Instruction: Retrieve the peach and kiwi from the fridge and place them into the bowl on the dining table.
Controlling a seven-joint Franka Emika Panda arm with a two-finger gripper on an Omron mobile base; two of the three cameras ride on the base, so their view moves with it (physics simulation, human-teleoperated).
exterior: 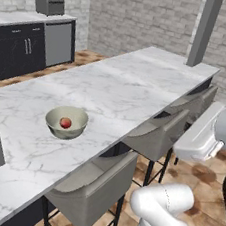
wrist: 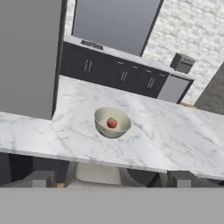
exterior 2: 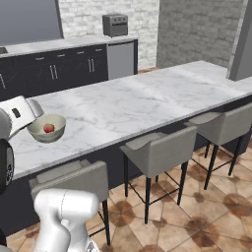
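Left of centre in the left base view, the bowl (exterior: 66, 121) sits on the dining table (exterior: 123, 88), a smooth pale beige-green round with a wide rim. Inside it lies the peach (exterior: 65, 123), small, glossy and reddish-orange. White marble with grey veining runs from the lower left to the upper right of the frame. Grey stools (exterior: 96, 187) with curved backs line its near edge over brown tiled floor. A boxy grey toaster oven (exterior: 49, 2) stands on dark cabinets at the upper left. A flat grey panel cuts off the table's left edge, and the white arm covers the lower right corner.

Over in the right base view, the bowl (exterior 2: 47, 127) sits at the left edge of the frame with the peach (exterior 2: 48, 128) in it; the arm's white link overlaps the bowl's left rim. Three stools (exterior 2: 162, 153) stand along the table (exterior 2: 147, 101). Dark cabinets (exterior 2: 59, 69) and the toaster oven (exterior 2: 115, 24) fill the upper left against pale brick.

Centred in the hand view, the bowl (wrist: 112, 122) holds the peach (wrist: 112, 123) on the marble (wrist: 166, 135). A tall grey slab blocks the upper left. Stool tops are cut off along the bottom. The finger tips cannot be made out here; the gripper's jaws stand spread wide, holding nothing.
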